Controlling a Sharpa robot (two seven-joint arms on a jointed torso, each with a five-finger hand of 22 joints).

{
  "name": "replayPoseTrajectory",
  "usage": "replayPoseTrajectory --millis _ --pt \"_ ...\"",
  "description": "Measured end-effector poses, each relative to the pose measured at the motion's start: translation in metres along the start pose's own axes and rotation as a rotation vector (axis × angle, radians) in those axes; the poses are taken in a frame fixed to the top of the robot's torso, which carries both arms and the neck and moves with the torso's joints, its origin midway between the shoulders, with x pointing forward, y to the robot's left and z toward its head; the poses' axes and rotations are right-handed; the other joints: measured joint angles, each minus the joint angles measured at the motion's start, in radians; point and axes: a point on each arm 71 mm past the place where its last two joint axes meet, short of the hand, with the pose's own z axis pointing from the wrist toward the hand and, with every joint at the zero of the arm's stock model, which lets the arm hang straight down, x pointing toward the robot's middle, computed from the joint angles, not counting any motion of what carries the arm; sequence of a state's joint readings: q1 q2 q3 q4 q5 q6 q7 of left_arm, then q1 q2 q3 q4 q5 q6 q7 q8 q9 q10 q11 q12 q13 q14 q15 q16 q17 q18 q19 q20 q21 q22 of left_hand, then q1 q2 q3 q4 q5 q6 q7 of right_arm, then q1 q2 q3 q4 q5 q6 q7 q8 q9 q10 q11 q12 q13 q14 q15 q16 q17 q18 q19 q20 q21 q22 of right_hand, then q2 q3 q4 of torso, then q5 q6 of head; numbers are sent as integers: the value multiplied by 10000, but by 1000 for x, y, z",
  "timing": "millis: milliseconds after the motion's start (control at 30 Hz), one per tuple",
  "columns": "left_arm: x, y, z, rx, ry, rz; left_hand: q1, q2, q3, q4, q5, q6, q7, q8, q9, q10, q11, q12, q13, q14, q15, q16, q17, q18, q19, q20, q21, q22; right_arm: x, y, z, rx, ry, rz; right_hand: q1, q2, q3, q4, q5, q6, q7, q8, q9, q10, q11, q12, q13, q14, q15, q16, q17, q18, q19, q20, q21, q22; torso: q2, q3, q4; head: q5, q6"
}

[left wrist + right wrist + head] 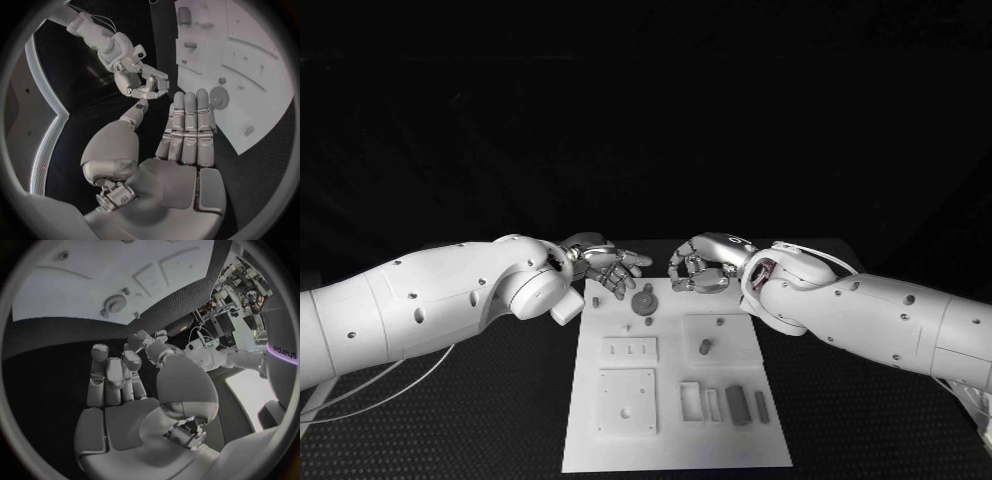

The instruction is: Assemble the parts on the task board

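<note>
White task board [733, 440] centred on black table [877, 420], long axis running away from robot.
Near end: flat square plate [627, 400] on left, two white hollow frames and two grey bar parts [737, 405] side by side on right, long axes along the board. Mid-board: small plate with pegs [629, 348], short grey peg [705, 347] in square recess. Far end: round grey disc part [645, 301] lying flat. Left hand [599, 262] over far-left corner, fingers extended and apart, holding nothing. Right hand [701, 262] over far-right corner, fingers curled loosely, nothing in grasp.
</note>
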State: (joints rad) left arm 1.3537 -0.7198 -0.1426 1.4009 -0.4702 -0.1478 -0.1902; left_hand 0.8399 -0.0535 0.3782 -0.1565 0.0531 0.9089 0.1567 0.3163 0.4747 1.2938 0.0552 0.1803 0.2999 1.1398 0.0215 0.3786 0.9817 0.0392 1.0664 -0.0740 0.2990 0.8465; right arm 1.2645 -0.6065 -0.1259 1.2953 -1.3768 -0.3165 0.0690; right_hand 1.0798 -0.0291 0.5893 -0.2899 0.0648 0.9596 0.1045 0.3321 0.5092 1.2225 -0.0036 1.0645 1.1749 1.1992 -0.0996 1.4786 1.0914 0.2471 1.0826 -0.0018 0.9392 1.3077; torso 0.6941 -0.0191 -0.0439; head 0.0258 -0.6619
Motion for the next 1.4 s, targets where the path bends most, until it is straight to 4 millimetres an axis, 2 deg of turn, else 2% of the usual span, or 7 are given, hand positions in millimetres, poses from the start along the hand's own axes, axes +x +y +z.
replayPoseTrajectory --millis 200,400,533,633,733,933,1400 --pt "9 -2 1 -282 249 290 -393 105 -389 25 0 325 -180 40 -6 163 -163 209 350 198 -198 163 261 84 182 -182 146 156 6 19 7 -262 270 -139 0 -1 -1 -1 0 1 -1 0 0 1 1 0 0 1 2 0 -1 -48 38 -38 0 -1 -70 -26 28 66 -83" --pt "14 -2 1 -504 470 574 -573 180 -731 14 0 944 -506 492 404 472 -435 738 1150 450 -414 809 712 156 522 -401 524 558 9 25 10 -298 416 -271 -1 -2 -1 -1 0 14 -14 1 0 1 1 0 0 33 -3 0 -1 13 38 -38 0 -1 -81 -33 28 86 -144" --pt "16 -1 1 -665 656 829 -620 236 -995 77 0 1059 -674 937 1415 124 -648 2021 2605 327 -634 1994 1331 154 607 -608 1118 1381 10 27 11 -306 467 -315 -2 -2 -1 -1 0 17 -17 1 0 1 1 0 -1 52 -19 0 -2 17 38 -38 0 -2 -79 -26 32 86 -189" --pt "19 0 0 -790 821 1018 -543 313 -1036 87 0 1174 -818 1194 1938 -45 -750 2651 3210 340 -740 2531 1523 150 661 -730 1400 1748 11 30 12 -343 497 -329 -2 -2 -2 -1 0 19 -18 1 0 2 1 0 -1 52 -19 -1 -2 18 38 -37 0 -2 -76 -19 31 86 -221" --pt "22 0 1 -882 940 1161 -493 263 -1100 153 0 1085 -916 1519 2949 -399 -895 3567 4017 159 -916 3344 1708 145 592 -875 1785 2325 12 34 13 -413 529 -325 -2 -3 -2 -2 0 20 -20 1 0 2 1 0 -1 53 -19 -1 -2 19 38 -37 0 -2 -77 -17 29 79 -235" --pt "25 -1 1 -987 1033 1350 -450 220 -1104 353 0 1037 -964 1531 3702 -665 -908 4009 4353 -13 -959 3807 1528 135 522 -945 1858 2665 13 38 13 -496 560 -316 -3 -4 -14 -14 -1 26 -25 1 0 2 2 0 -2 53 -18 -1 -3 19 38 -36 0 -2 -75 -16 25 80 -255" --pt "24 2 3 -1306 930 1695 -480 88 -1135 727 0 964 -894 1217 4057 -863 -856 4065 4354 -235 -912 3988 1214 68 426 -921 1839 2761 15 44 12 -635 596 -300 -16 -17 -16 -14 0 27 -26 7 0 3 2 0 -3 54 -14 -1 15 19 36 -34 0 -3 -69 -16 28 70 -295"
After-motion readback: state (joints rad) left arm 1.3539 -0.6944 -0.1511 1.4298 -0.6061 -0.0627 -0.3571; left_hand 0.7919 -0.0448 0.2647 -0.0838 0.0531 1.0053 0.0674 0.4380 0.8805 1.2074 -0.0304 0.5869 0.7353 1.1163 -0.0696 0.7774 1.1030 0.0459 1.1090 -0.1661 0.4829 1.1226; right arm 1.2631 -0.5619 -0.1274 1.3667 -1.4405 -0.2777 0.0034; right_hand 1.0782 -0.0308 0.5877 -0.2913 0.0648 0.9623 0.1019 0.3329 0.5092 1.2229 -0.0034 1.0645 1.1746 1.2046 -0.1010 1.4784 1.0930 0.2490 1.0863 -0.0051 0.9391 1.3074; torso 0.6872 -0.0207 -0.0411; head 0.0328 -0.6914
